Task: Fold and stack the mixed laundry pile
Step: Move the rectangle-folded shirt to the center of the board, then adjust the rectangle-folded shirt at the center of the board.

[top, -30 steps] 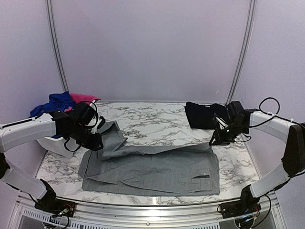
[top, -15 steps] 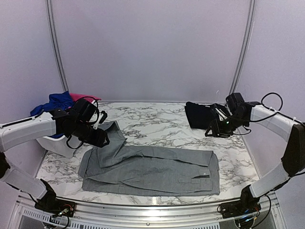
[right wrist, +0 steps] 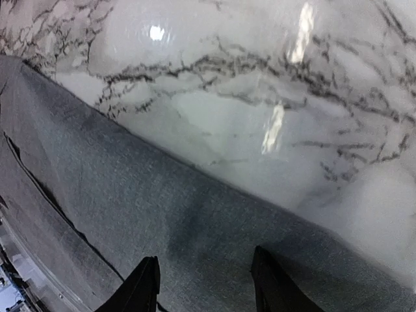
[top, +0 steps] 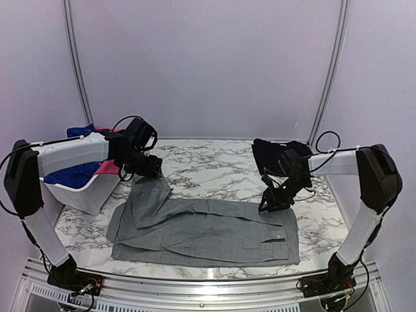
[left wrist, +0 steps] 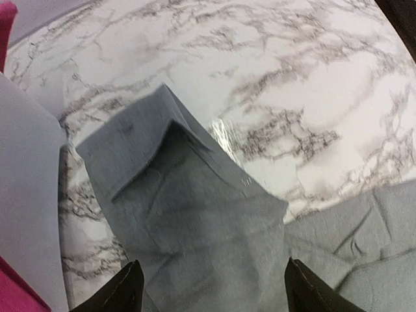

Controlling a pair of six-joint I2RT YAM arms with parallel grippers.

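Note:
The grey shirt (top: 201,227) lies folded flat across the front of the marble table (top: 214,169). My left gripper (top: 155,171) hovers open over its narrow far-left end, holding nothing. In the left wrist view its tips (left wrist: 214,289) straddle the grey shirt (left wrist: 195,214) well apart. At the shirt's far right edge my right gripper (top: 268,203) hangs half open. The right wrist view shows it (right wrist: 207,286) just above the grey shirt (right wrist: 130,208), gripping nothing. A black garment (top: 273,156) lies at the back right. Blue (top: 75,175) and pink (top: 107,168) pieces fill the basket.
A white plastic basket (top: 84,195) stands at the table's left edge, close to my left arm; its wall (left wrist: 26,195) shows in the left wrist view. Bare marble (top: 214,169) lies between the shirt and the back wall. Pale walls enclose the table.
Both grippers opened and let go of the grey shirt's far edge, which now lies flat. The left gripper moved toward the back wall; the right dropped to the shirt's far right edge.

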